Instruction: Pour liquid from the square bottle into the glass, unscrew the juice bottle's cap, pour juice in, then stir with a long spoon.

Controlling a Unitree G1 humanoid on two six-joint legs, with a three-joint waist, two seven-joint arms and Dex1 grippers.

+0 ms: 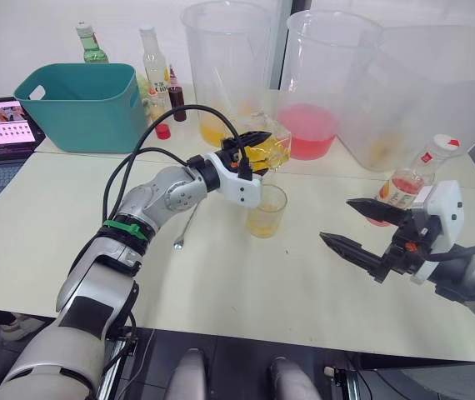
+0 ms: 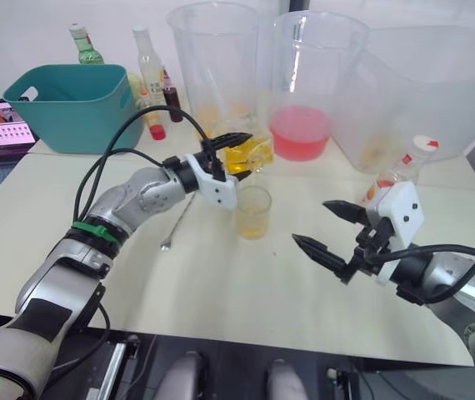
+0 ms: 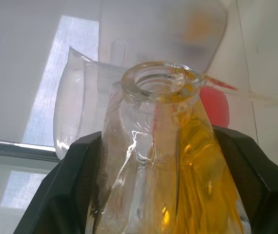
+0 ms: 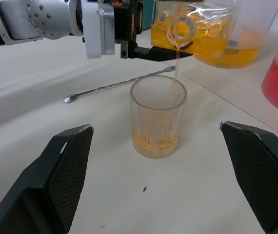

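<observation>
Pouring under way on the desk [image 1: 246, 292], with most risks tied to the tilt of the square bottle [image 1: 269, 150]. Backed at the far edge by big jugs [image 1: 321, 92], one holding red liquid, another yellow; teal bin [image 1: 83, 104] far left. Left end effector [image 1: 252, 154] clamped on the bottle's sides, bottle tipped on its side above and just beyond the glass [image 1: 267, 210], mouth over the rim, thin yellow stream [image 4: 177, 63] falling inside, shallow yellow layer at the bottom. Right end effector [image 1: 361, 223] spread wide and empty, hovering right of the glass, near the juice bottle [image 1: 408, 182], which stands at the far right with its white cap [image 1: 446, 143] on. Spoon [image 1: 186, 229] flat on the desk, left of the glass, under the left forearm.

Likely troubles, largest first: tipping further could send a gush past the small rim and flood the desk; smooth faceted glass could slip between the black fingers; stream running close to the far rim could dribble outside with slight drift; lowering the left forearm could knock the spoon; swinging the right arm could topple the slim juice bottle.
</observation>
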